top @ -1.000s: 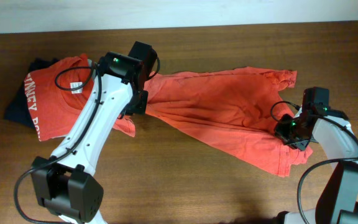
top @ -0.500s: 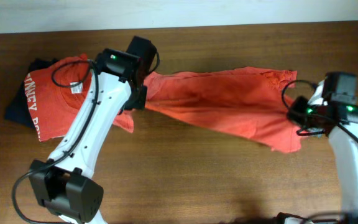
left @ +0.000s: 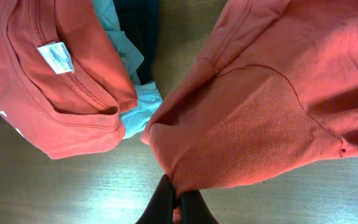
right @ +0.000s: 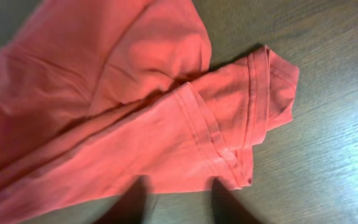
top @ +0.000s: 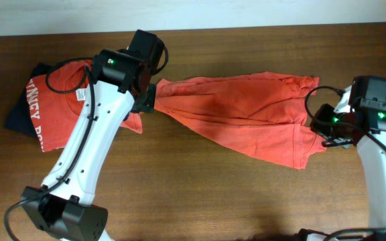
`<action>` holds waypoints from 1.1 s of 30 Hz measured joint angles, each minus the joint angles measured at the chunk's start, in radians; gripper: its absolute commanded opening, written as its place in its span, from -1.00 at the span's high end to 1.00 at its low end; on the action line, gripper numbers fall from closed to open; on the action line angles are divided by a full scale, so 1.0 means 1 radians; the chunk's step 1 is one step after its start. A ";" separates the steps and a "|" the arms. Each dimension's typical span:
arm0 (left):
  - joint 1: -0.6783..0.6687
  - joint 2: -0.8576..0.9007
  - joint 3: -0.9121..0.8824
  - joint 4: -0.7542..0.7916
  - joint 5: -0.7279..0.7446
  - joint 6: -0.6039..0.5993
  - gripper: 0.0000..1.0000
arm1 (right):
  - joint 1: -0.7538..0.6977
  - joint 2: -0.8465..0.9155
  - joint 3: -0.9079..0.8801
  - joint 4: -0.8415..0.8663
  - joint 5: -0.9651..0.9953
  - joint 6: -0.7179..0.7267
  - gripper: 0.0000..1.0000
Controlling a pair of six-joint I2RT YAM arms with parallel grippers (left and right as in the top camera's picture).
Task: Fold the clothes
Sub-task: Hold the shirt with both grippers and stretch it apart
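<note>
A brown wood-grain bench point(top: 200, 194) fills nearly the whole overhead view, with a pale strip of wall point(top: 246, 13) along its far edge behind the spread T-shirt point(top: 246, 114). That orange-red shirt is the largest thing on the bench, stretched out in loose folds across the middle, its plain side up. The white left arm point(top: 92, 147) reaches in diagonally to the shirt's left end, and the right arm point(top: 380, 167) comes up to its right end. Just left of the spread shirt, not touching it, lies a folded T-shirt point(top: 52, 110) of the same orange-red with white lettering along its outer edge. Under that one, further left of the spread shirt, a navy garment point(top: 19, 117) sticks out, and a pale grey-blue garment point(left: 138, 109) shows between the layers. The left gripper point(left: 178, 202) is clenched on a bunched fold at the spread shirt's left end. The right gripper point(right: 179, 199) is released, its blurred fingers point(right: 132, 199) standing apart at the hemmed right edge of the spread shirt. A white neck tag point(left: 55, 57) sits inside the folded shirt's collar
</note>
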 measured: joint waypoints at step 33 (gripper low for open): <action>0.000 0.000 0.001 -0.001 0.000 0.000 0.99 | 0.000 0.387 -0.031 0.246 -0.099 0.093 -0.39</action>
